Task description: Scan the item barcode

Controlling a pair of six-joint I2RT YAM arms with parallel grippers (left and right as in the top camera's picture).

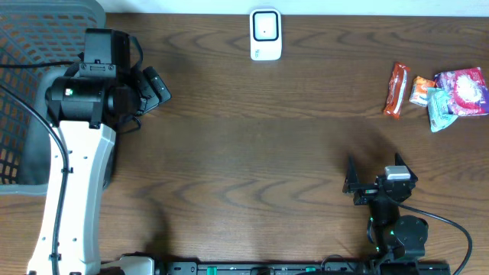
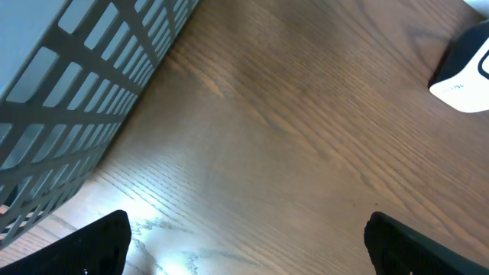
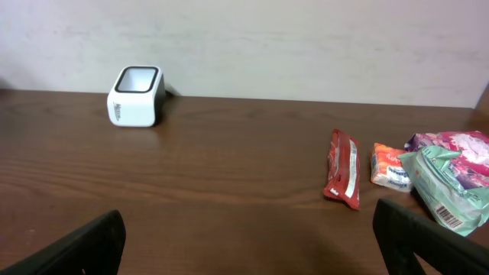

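Note:
The white barcode scanner (image 1: 266, 34) stands at the table's far edge, centre; it also shows in the right wrist view (image 3: 136, 96) and at the corner of the left wrist view (image 2: 466, 72). Items lie at the far right: a red packet (image 1: 396, 90) (image 3: 344, 168), a small orange packet (image 1: 421, 90) (image 3: 391, 166), a green packet (image 1: 440, 108) (image 3: 439, 187) with a barcode showing, and a pink packet (image 1: 464, 92) (image 3: 451, 143). My left gripper (image 1: 150, 89) (image 2: 247, 248) hangs open over bare wood beside the basket. My right gripper (image 1: 374, 172) (image 3: 248, 244) is open and empty, near the front, short of the items.
A grey slatted basket (image 1: 30, 92) (image 2: 69, 99) fills the far left corner, close behind the left arm. A pale wall rises behind the table's far edge in the right wrist view. Dark wood lies between the scanner and the packets.

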